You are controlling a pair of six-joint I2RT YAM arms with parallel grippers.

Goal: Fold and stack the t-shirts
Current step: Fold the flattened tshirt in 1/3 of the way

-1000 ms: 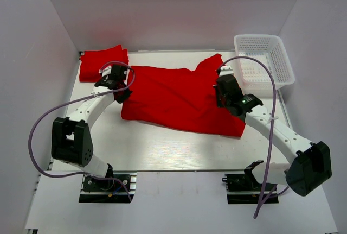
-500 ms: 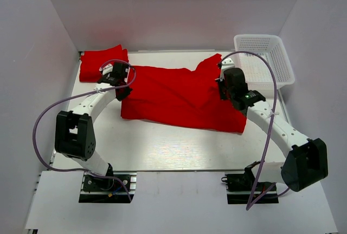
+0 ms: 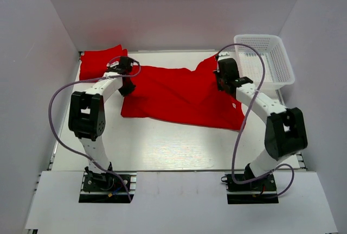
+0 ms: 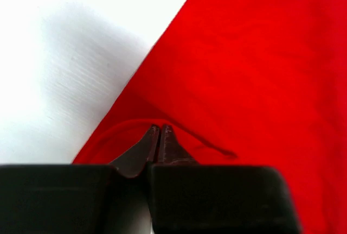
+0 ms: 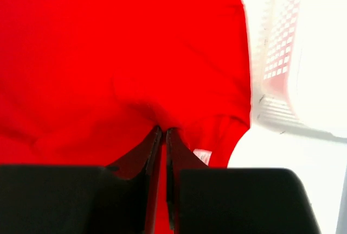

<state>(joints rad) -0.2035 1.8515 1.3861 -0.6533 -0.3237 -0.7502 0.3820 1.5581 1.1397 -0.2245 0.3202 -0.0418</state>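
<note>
Top external alone takes in the whole table (image 3: 162,147): one shirt (image 3: 179,95) lies spread and rumpled across its middle, a folded shirt (image 3: 97,63) sits in the far left corner, and the basket (image 3: 265,60) stands at the far right, just beside the spread shirt's raised sleeve. Both arms rise from their bases, bend at the elbow and reach away over the table. The left gripper (image 3: 126,89) points down at the spread shirt's left edge, near the folded shirt, and the right gripper (image 3: 222,83) points down at its far right part, by the sleeve. Only the wrist views show the jaws. The left wrist view has them pressed almost together, a small ridge of red cloth nipped at the tips, with bare table to the left. In the right wrist view a thin slit stays between the jaws, cloth puckers into the tips, and a white label (image 5: 201,157) shows just beside them, with the basket at right.
</note>
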